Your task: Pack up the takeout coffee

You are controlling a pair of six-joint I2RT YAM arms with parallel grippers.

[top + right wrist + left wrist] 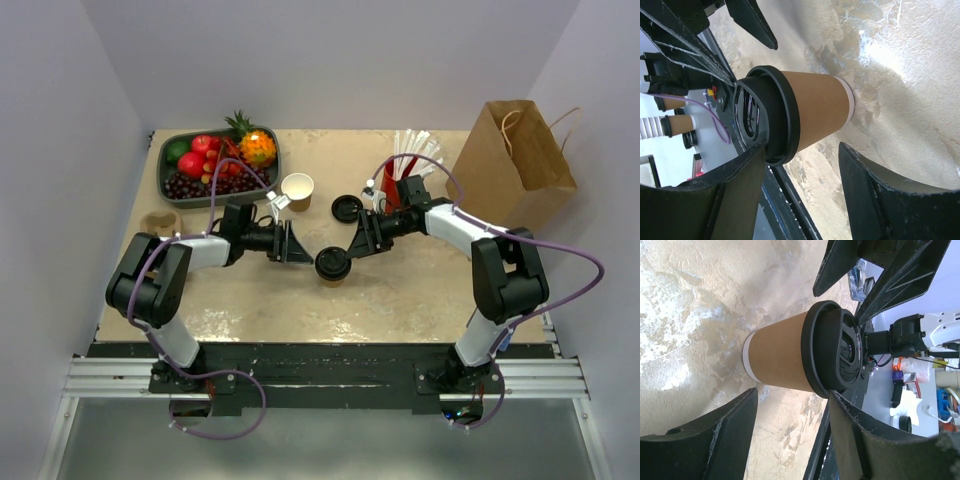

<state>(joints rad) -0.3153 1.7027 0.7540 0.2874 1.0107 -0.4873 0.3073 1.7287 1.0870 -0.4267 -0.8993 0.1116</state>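
The takeout coffee [333,266], a tan paper cup with a white bottom band and a black lid, stands upright near the table's middle. My left gripper [298,247] sits just to its left, open, and the cup [785,360] shows beyond the fingertips [840,405], one of which is at the lid's rim. My right gripper [358,242] is close on the cup's upper right, also open. In the right wrist view the cup [810,112] stands ahead of that gripper [801,146]; one finger [747,165] is at the lid, the other is apart from the cup.
A brown paper bag [523,160] stands open at the back right. A lidless paper cup [297,190], a loose black lid [347,208] and a red cup with white straws [397,180] are behind the grippers. A fruit tray [170,150] sits back left, with a tan cup [160,222] near it.
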